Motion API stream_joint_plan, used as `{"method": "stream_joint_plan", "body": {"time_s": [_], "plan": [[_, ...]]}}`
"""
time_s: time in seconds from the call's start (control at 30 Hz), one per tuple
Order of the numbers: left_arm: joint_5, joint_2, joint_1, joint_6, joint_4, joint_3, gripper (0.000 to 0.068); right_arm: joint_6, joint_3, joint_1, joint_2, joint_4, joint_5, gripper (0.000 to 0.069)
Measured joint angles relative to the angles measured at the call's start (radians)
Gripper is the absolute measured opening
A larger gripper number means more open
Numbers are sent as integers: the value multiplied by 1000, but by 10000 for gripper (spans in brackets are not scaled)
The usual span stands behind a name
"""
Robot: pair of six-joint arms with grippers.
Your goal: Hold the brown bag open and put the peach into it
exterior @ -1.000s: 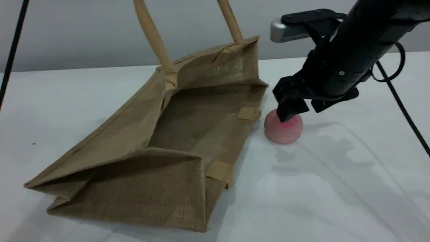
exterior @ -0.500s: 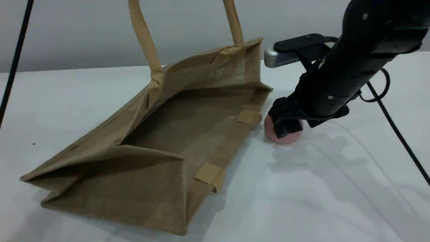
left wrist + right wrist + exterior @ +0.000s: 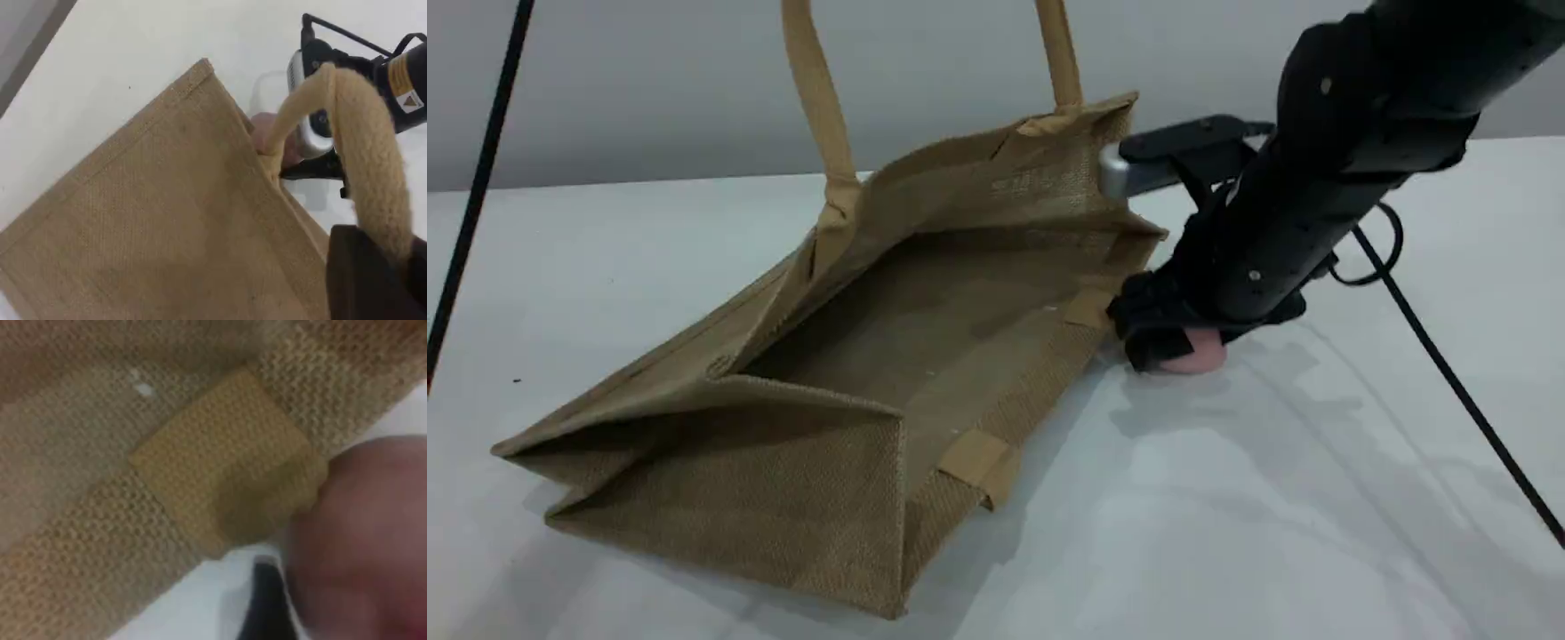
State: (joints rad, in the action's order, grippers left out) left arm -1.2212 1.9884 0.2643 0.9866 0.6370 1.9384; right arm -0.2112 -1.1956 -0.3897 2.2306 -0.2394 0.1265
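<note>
The brown bag (image 3: 783,498) lies on its side on the white table, mouth facing right. One beige handle (image 3: 818,98) runs up out of the scene view. In the left wrist view that handle (image 3: 360,133) ends in my left gripper (image 3: 373,273), which is shut on it above the bag (image 3: 167,213). My right gripper (image 3: 1178,342) is down over the peach (image 3: 1200,356), just right of the bag's mouth, with only a pink sliver of fruit showing. The right wrist view shows the peach (image 3: 367,540) blurred beside one dark fingertip (image 3: 267,603). Contact with the peach is hidden.
The bag's upper patch (image 3: 220,453) lies right next to the peach. A black cable (image 3: 1449,373) trails from the right arm across the table's right side. Another black cable (image 3: 476,187) hangs at the far left.
My right gripper has come down and slightly left over the peach, covering most of it. The bag's mouth has been lifted wider and the bag has shifted a little.
</note>
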Motion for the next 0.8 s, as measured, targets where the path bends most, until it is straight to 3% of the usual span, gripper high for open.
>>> {"method": "stream_joint_plan", "body": {"time_s": [0.2, 0.3, 0.57, 0.8], "plan": [[0, 0, 0, 5, 0, 0, 83, -10, 0, 0, -3, 10, 23, 153], [0, 0, 0, 5, 0, 0, 83, -32, 0, 1, -22, 34, 57, 48], [0, 0, 0, 5, 0, 0, 83, -19, 2, 6, -117, 48, 132, 29], [0, 0, 0, 5, 0, 0, 83, 139, 3, 72, -197, 189, 261, 29]]}}
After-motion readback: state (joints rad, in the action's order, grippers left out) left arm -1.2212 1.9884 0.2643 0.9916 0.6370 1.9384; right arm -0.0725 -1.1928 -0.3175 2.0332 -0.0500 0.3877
